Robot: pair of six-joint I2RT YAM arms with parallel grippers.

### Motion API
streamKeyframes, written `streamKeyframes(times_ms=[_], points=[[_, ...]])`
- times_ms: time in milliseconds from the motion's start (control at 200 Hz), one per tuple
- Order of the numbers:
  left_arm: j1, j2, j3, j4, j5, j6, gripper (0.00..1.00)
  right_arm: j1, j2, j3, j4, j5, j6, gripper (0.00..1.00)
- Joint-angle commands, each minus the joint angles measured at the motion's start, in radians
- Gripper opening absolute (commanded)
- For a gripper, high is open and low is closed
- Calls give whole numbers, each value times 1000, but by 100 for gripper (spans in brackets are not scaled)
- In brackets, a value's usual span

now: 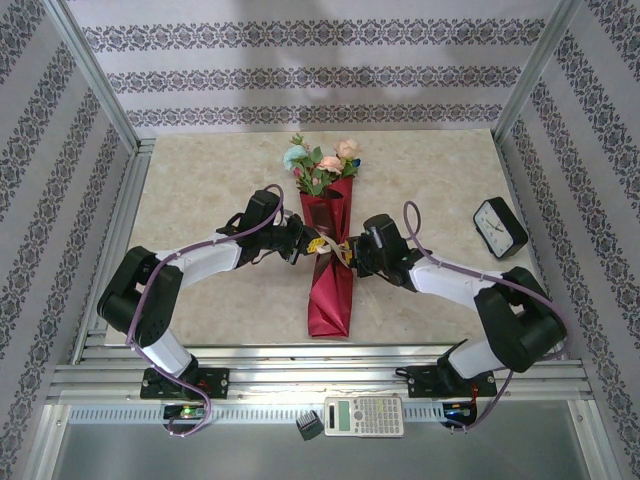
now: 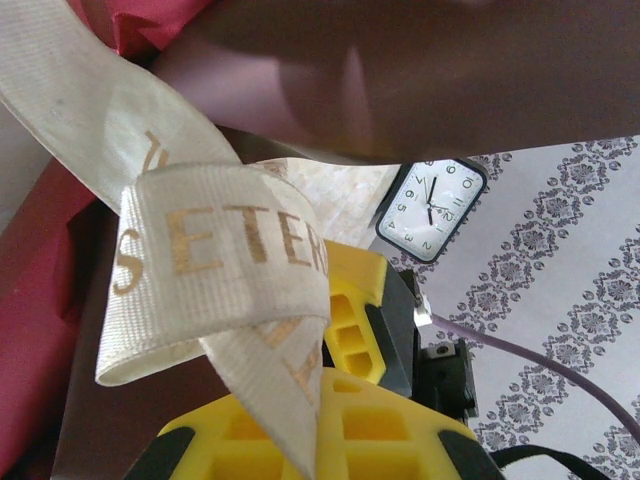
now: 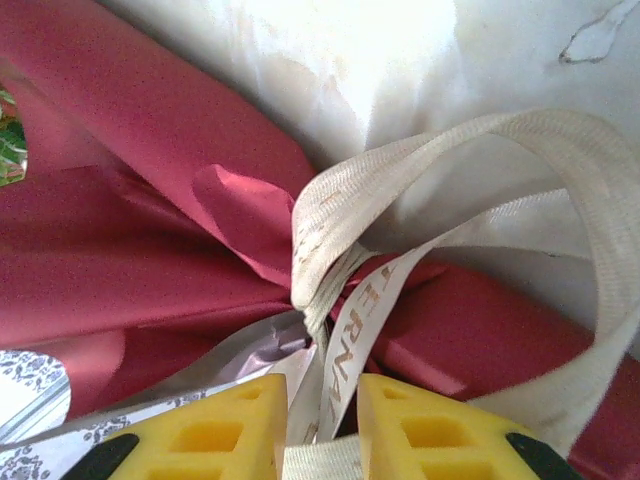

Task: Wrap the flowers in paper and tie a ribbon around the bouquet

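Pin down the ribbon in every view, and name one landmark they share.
Top external: the ribbon at centre, midway along the bouquet.
Left wrist: ribbon left of centre, a gold-lettered loop.
Right wrist: ribbon knotted at centre, its loop sweeping right.
Shared landmark: the crimson paper, beside the ribbon in all three.

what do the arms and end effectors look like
Left arm and right arm: white shells, black joints and bases, a purple cable looping along each. Left end effector and right end effector: yellow plastic fingers with moulded pockets, black at the base.
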Motion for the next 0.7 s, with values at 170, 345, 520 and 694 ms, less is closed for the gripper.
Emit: streamKeyframes(times_ms=[170,345,520,694], points=[[-19,1,25,-20,2,20,0,-5,78,47,77,3,50,25],[-19,1,26,-21,4,22,0,-3,91,59,81,-10,54,24],[-19,-3,26,-20,3,22,0,0,30,29,47,4,47,27],[-19,-4,26,-23,1,21,0,4,-39,-14,1,14,49,29]])
